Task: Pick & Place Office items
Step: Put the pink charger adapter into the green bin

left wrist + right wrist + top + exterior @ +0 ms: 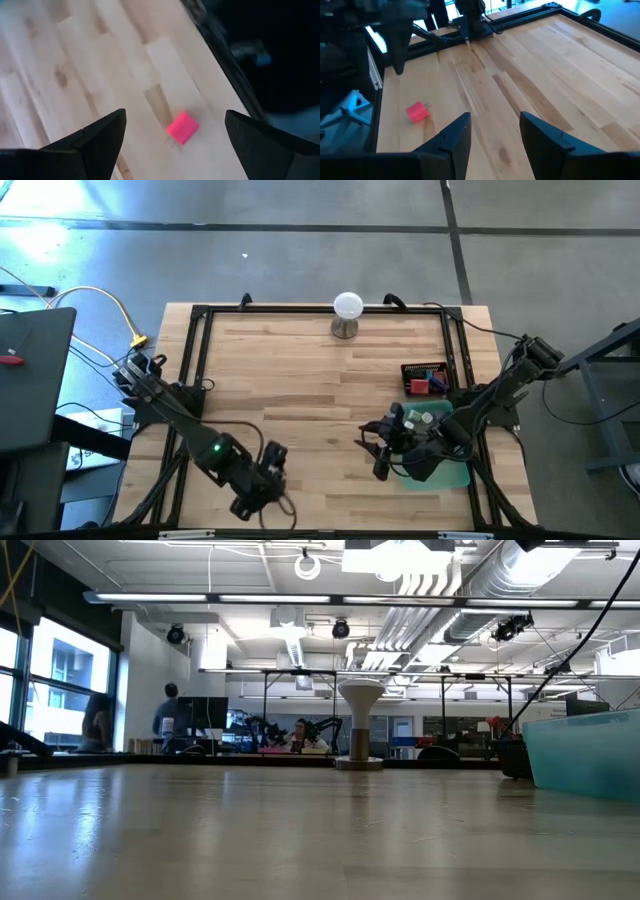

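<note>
The containers are over on the right side of the tabletop (300, 370). A small black bin (424, 378) sits near the right rail with a few office items in it: I can make out a red piece (419, 386) and something purple (438, 383) beside it, the rest is too small to tell. Just in front of that bin is the translucent green tray (452, 475), and the right arm hangs over most of it, so what's inside is mostly hidden. There's a pale round-ish thing (420, 419) showing near its back edge, can't say what it is. In the low view the tray's teal wall (585, 752) shows at the far right, contents not visible from there either.

The right tool (494, 135) hovers above bare wood at the tray's inner side, fingers partly apart with nothing between them.

The left tool (172, 137) is at the front edge of the tabletop, left of centre, fingers spread wide and holding nothing. A pink block (182, 127) lies on the wood right below the gap, close to the black frame rail, touching neither finger. The right wrist view catches the same pink block (417, 111) lying alone on the boards.

The white ball on its metal stand (347, 314) sits at the back edge.
</note>
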